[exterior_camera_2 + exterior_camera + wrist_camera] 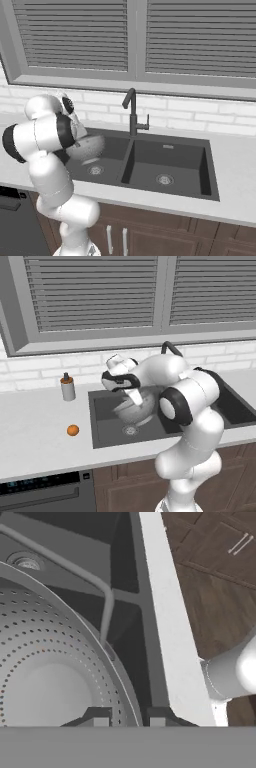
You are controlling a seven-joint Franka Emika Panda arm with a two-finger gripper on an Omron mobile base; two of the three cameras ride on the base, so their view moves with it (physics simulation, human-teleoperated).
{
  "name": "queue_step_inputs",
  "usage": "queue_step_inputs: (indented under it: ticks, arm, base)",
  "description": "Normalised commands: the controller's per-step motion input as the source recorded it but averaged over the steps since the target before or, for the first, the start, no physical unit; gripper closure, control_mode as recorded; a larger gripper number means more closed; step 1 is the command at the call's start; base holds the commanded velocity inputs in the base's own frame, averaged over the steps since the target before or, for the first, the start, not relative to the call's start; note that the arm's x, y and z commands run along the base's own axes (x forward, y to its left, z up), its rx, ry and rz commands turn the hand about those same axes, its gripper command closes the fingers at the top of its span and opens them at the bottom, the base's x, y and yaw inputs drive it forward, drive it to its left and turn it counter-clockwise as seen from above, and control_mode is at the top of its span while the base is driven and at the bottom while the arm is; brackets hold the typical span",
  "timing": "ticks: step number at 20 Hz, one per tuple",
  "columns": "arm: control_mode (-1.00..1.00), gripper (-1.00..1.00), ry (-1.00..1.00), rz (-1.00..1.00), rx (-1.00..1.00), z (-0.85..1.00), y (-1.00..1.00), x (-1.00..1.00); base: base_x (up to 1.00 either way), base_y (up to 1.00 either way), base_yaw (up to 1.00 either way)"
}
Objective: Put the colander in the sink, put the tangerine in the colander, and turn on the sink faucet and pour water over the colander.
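In the left base view, the gripper was near the middle of the frame, closed on the rim of the colander. The colander hung tilted over the left basin of the sink, above the round drain, and I could not tell if it touched the bottom. This view also showed the tangerine on the white counter at the left of the frame, well apart from the sink. A grey bottle stood upright behind it, near the brick wall. The sink faucet was mostly hidden behind the arm there.

The right base view showed the faucet fully, upright behind the divider between the two basins, with its small lever to the right. The colander appeared at the left of the frame, partly covered by the arm, over the left basin.

The hand view gave the grip itself: the two dark fingertips stood at the bottom of the frame with the colander rim between them. The perforated inside of the bowl filled the lower left, and its thin wire handle curved upward.
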Motion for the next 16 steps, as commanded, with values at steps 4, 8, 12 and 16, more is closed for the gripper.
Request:
queue_step_inputs:
  ticks: [4, 8, 12, 16]
  arm:
    - [-1.00, 1.00, -0.01, -0.16, -0.01, -0.48, 0.00, 0.44]
    - [-1.00, 1.00, 0.00, -0.11, 0.01, -0.49, 0.00, 0.41]
    - [-1.00, 1.00, -0.01, -0.06, 0.00, -0.49, 0.00, 0.41]
    - [-1.00, 1.00, -0.17, -0.01, 0.00, -0.52, 0.01, 0.22]
  base:
    - [0.00, 0.00, 0.00]
    - [0.00, 0.00, 0.00]
    - [0.00, 0.00, 0.00]
    - [0.00, 0.00, 0.00]
